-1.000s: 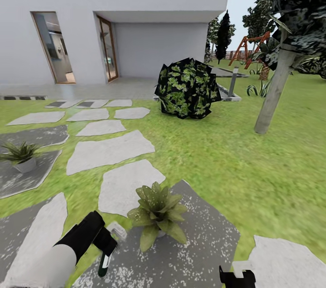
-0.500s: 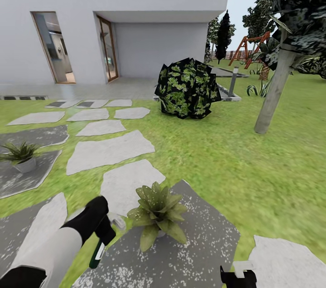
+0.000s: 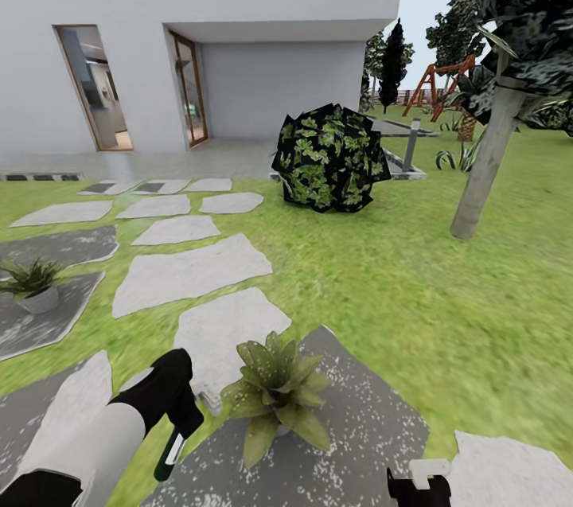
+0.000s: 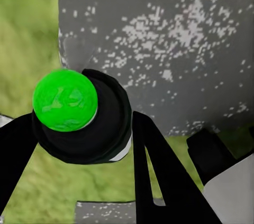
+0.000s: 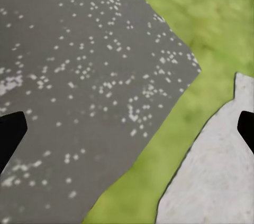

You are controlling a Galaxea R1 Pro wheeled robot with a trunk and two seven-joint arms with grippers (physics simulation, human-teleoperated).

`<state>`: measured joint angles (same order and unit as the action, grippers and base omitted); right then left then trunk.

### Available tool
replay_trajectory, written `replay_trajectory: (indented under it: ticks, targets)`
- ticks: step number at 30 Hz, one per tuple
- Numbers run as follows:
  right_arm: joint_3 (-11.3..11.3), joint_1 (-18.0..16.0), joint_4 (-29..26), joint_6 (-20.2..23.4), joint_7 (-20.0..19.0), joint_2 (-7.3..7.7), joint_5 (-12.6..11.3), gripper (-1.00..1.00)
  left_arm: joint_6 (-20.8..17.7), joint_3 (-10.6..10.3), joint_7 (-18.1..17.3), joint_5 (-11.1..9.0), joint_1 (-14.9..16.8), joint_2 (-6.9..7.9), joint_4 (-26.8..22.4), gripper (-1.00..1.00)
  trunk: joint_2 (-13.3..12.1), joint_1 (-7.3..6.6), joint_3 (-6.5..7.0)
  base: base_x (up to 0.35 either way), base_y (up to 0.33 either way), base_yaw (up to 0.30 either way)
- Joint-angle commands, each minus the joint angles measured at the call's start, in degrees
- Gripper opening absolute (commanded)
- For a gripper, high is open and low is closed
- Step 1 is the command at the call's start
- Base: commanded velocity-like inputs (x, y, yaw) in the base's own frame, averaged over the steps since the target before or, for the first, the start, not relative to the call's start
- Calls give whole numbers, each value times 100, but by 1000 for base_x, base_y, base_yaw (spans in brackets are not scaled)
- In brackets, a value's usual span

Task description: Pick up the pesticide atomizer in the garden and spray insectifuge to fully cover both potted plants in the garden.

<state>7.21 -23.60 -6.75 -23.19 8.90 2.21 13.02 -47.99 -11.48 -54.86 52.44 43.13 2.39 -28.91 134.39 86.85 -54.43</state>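
We stand in the garden [image 3: 414, 300], on lawn broken by grey stepping slabs [image 3: 187, 272], with a white house [image 3: 239, 29] behind and a dark leafy bush [image 3: 328, 158] mid-lawn. The nearer potted plant [image 3: 274, 389] sits on a speckled dark slab [image 3: 358, 427] just ahead of us; the second potted plant [image 3: 32, 284] is well apart, on another dark slab.

Our left gripper [image 3: 177, 431] hangs just beside the near plant, its fingers closed around the pesticide atomizer [image 4: 79, 115], a dark bottle that here shows a green top. Our right gripper [image 3: 419, 485] sits low at the frame's edge; in its wrist view the two finger tips stand far apart with nothing between them.

We judge the pickup done and the spraying of both plants left to do, since no spray is visible.

In the head view the bottle's long axis runs steeply down toward the slab, tilted slightly; in the left wrist view we look at it end-on. We cannot tell which way the nozzle faces.
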Motion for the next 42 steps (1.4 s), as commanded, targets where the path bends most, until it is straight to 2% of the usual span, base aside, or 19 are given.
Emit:
replay_trajectory:
  ticks: [1,5,9,16,21,26,36,42]
  targets:
    - [44,-4,7,-19,15,-2,60,100,-14,-23,-60,50,7,5,-21,-100,2,-1,-6,14,0,0]
    - [44,-4,7,-19,15,-2,60,100,-17,-21,-163,64,81,12,-43,-100,2,-1,-6,4,0,0]
    - [44,-4,7,-19,15,-2,60,100,4,-42,-250,72,15,7,-36,-100,2,-1,-6,0,0,0]
    - [44,-4,11,-19,15,-10,60,100,38,-37,-229,50,-6,2,33,-100,2,-1,-6,6,-20,0]
    - [44,-4,13,-19,15,-10,60,100,27,-67,-227,42,-7,-23,36,-100,2,-1,-6,86,-216,0]
    - [44,-4,13,-19,15,-10,60,100,32,-73,-227,49,-15,-20,43,-100,2,-1,-6,-162,-194,0]
    - [44,-4,15,-19,15,-10,60,100,-2,-86,-220,65,-15,-11,26,-100,2,-1,-6,-18,-13,0]
    - [44,-4,14,-19,15,-10,60,100,-57,-62,-249,10,63,-63,-46,-100,2,-1,-6,0,0,0]
